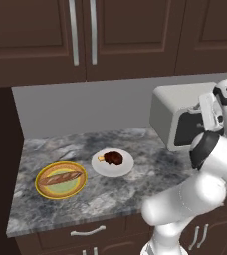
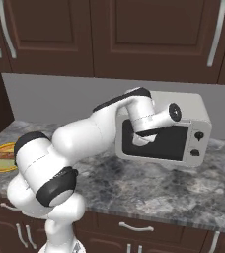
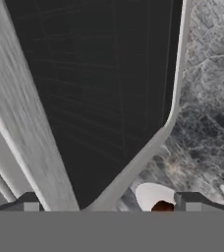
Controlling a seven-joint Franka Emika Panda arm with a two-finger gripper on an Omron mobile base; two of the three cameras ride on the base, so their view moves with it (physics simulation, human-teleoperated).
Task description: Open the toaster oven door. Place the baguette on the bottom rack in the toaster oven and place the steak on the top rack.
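The toaster oven stands on the counter, and its door looks shut. My gripper is open right against the dark glass, near the door's left side. In the hand view the door fills most of the frame above my gripper, whose fingertips stand wide apart. Faint wire lines show through the glass, but the top rack and bottom rack cannot be told apart. The baguette lies on a yellow plate. The steak sits on a white plate to the oven's left.
Dark wall cabinets hang above the grey stone counter. The counter's left end drops off beside the yellow plate. Drawers with silver handles run below the front edge.
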